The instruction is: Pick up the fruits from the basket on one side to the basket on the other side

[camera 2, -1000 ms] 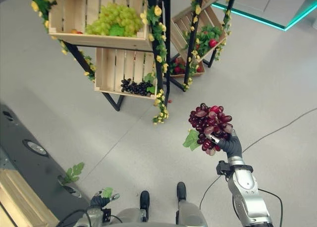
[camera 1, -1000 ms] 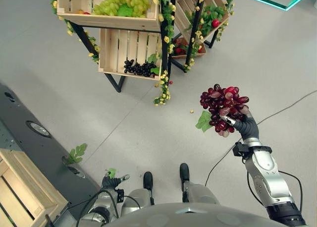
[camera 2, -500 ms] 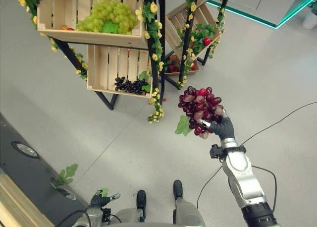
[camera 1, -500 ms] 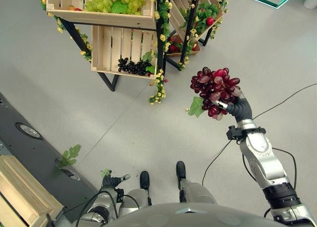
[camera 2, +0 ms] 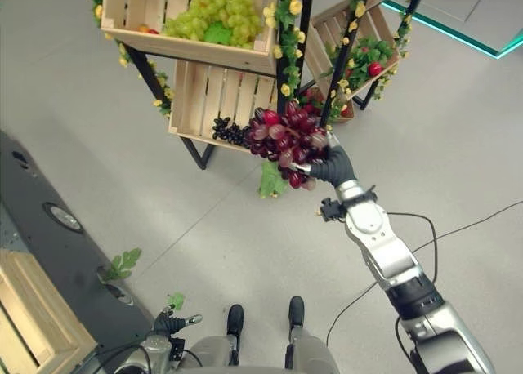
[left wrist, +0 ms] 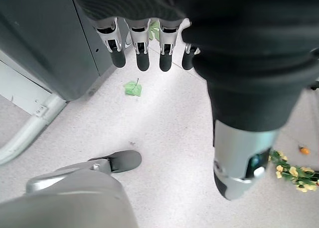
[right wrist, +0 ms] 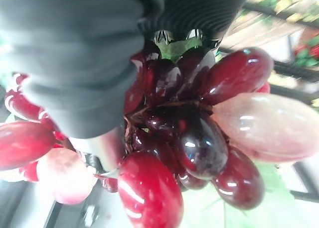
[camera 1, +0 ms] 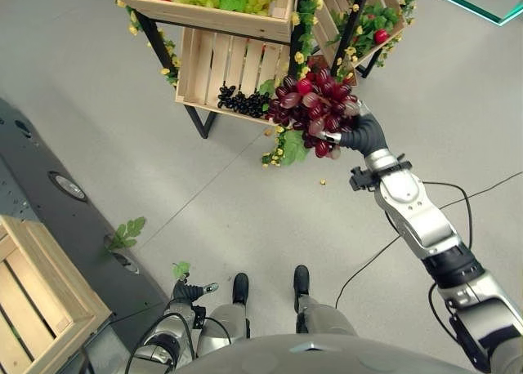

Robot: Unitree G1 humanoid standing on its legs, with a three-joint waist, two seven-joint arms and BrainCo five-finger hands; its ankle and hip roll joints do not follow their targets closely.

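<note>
Holding: our right hand (camera 1: 359, 134) curls round a red grape bunch (camera 1: 310, 106), raised in front of the crate rack.
Left hand: our left hand (left wrist: 149, 44) hangs low by the floor, fingers straight, nothing in it.
Bunch position: we see it just beside the lower crate (camera 1: 221, 72) with black grapes (camera 1: 242, 101), overlapping the flowered post (camera 1: 296, 55).
Around: green grapes (camera 2: 214, 11) in the upper crate (camera 2: 192, 27); a crate with red fruit (camera 2: 359, 51) behind; wooden box (camera 1: 37, 304) at our lower left; loose leaf (camera 1: 124, 231) on the floor.
Axis: bunch lies roughly level, its green leaf (camera 1: 292, 147) hanging below; stem end we cannot tell.
</note>
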